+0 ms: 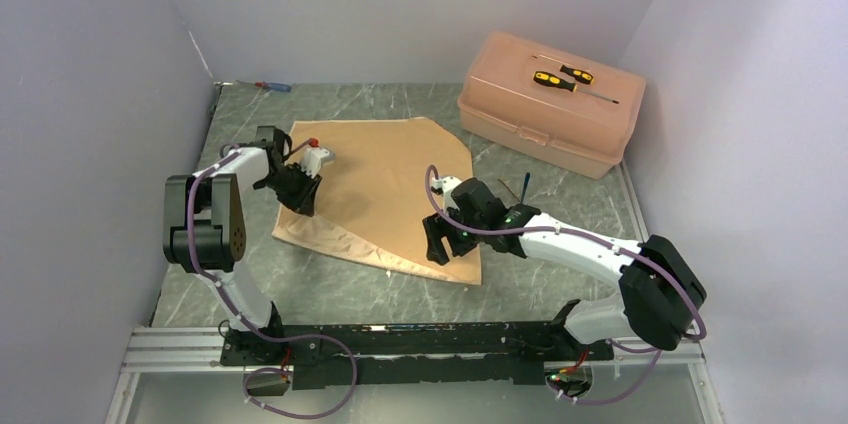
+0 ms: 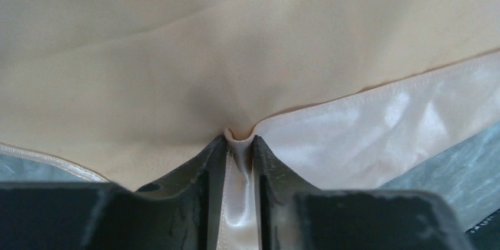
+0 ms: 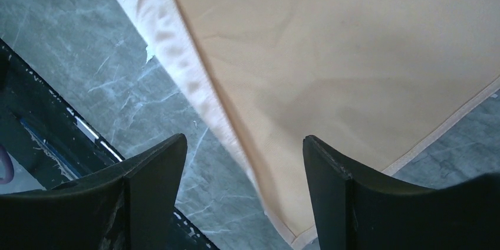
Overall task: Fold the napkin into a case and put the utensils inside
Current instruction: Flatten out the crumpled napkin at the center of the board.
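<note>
The peach-orange napkin [image 1: 385, 169] lies spread on the grey marbled table, with its near edge folded over so the shinier side shows. My left gripper [image 1: 300, 200] is at its left edge, shut on a pinched fold of the cloth [image 2: 240, 161]. My right gripper [image 1: 440, 244] hovers open over the napkin's near right corner [image 3: 330, 55]; its jaws stand wide apart and empty [image 3: 243, 142]. The slim utensils [image 1: 522, 187], one with a blue part, lie just right of the napkin behind my right arm, mostly hidden.
The hard pink plastic box [image 1: 520, 119] stands at the back right with two yellow-and-black screwdrivers [image 1: 565, 77] on its lid. A red-and-blue screwdriver [image 1: 272, 86] lies at the back left by the wall. The arms' base rail [image 1: 400, 339] runs along the near edge.
</note>
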You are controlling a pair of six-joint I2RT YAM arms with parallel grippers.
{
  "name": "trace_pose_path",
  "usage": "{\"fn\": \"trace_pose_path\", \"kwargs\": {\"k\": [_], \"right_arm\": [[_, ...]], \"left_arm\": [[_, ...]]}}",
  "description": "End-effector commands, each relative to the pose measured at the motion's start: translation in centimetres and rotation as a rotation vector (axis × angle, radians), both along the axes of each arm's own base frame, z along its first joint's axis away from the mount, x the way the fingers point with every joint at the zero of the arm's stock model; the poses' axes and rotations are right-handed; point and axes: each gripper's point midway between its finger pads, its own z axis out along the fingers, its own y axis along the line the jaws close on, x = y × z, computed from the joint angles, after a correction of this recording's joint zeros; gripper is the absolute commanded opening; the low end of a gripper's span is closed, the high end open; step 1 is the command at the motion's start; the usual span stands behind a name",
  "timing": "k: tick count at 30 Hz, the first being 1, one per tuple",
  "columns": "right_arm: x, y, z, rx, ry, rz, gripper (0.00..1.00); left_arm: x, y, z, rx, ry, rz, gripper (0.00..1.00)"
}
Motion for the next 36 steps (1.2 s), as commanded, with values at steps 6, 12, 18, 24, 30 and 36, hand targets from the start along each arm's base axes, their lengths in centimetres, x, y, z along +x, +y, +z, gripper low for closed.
{"fn": "trace_pose_path", "kwargs": {"k": [6, 12, 18, 24, 30, 36], "right_arm": [[-2.3, 0.6, 0.6, 0.009, 0.053, 0.100, 0.80], [-1.8, 0.3, 1.0, -0.042, 0.000, 0.155, 0.80], [-0.2, 0.8, 0.7, -0.116, -0.024, 0.206, 0.80], [-0.5, 2.8, -0.1, -0.060, 0.010, 0.293, 0.81], [-1.3, 3.7, -1.4, -0.036, 0.082, 0.325, 0.79], [-2.5, 3.0, -2.4, -0.037, 0.135, 0.298, 0.76]], "left_arm": [[1.2, -0.2, 1.9, 0.022, -0.043, 0.056, 0.03], [2.1, -0.4, 4.5, -0.008, -0.078, 0.079, 0.03], [2.0, -0.5, 7.0, -0.038, -0.113, 0.084, 0.03], [1.5, -0.2, 8.7, -0.051, -0.141, 0.084, 0.03], [0.1, 0.6, 7.1, -0.035, -0.105, 0.082, 0.23], [-0.8, 0.8, 5.3, -0.028, -0.077, 0.071, 0.46]]}}
